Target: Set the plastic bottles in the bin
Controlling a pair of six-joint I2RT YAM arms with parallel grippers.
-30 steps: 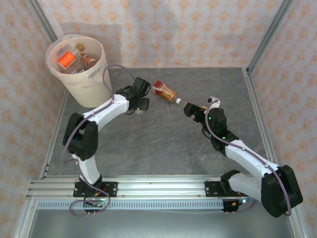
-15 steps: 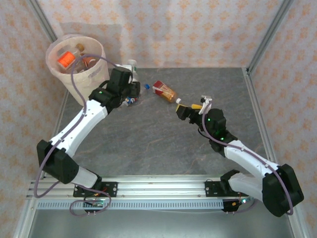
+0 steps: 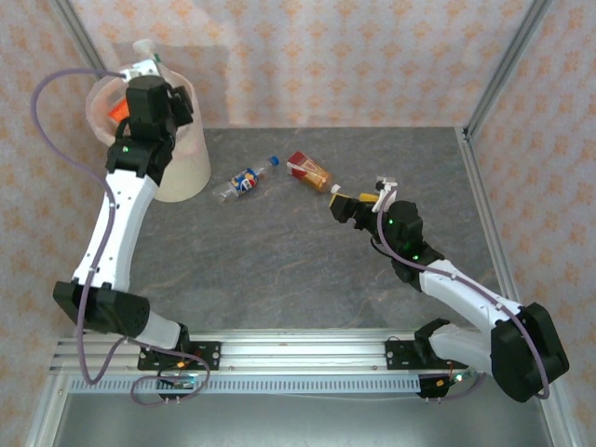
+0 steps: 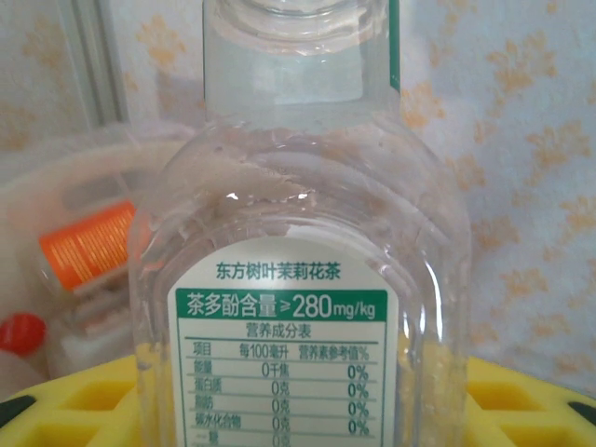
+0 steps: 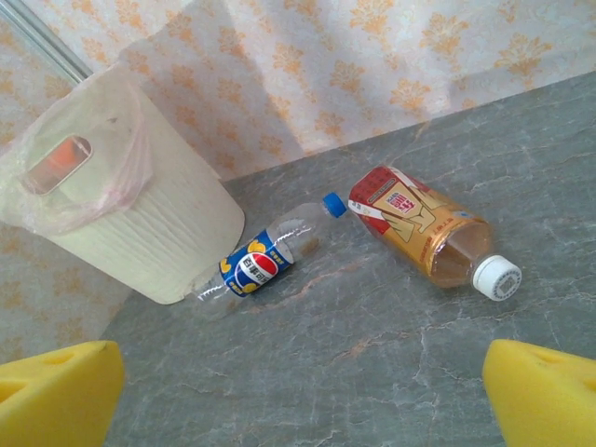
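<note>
Over bin [image 3: 184, 172], left pincer [image 3: 147, 73] grips green-label bottle [image 4: 298, 233].

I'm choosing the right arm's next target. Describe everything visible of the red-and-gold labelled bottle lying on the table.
The red-and-gold bottle is clear plastic, amber-looking toward the neck, its white cap on. It lies on its side on the grey stone-look table, cap pointing toward the open right gripper, which is not touching it. The Pepsi bottle lies near its base, a gap between them.

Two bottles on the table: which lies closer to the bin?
The blue-capped Pepsi bottle, beside the bin; the white-capped tea bottle lies farther right.
</note>
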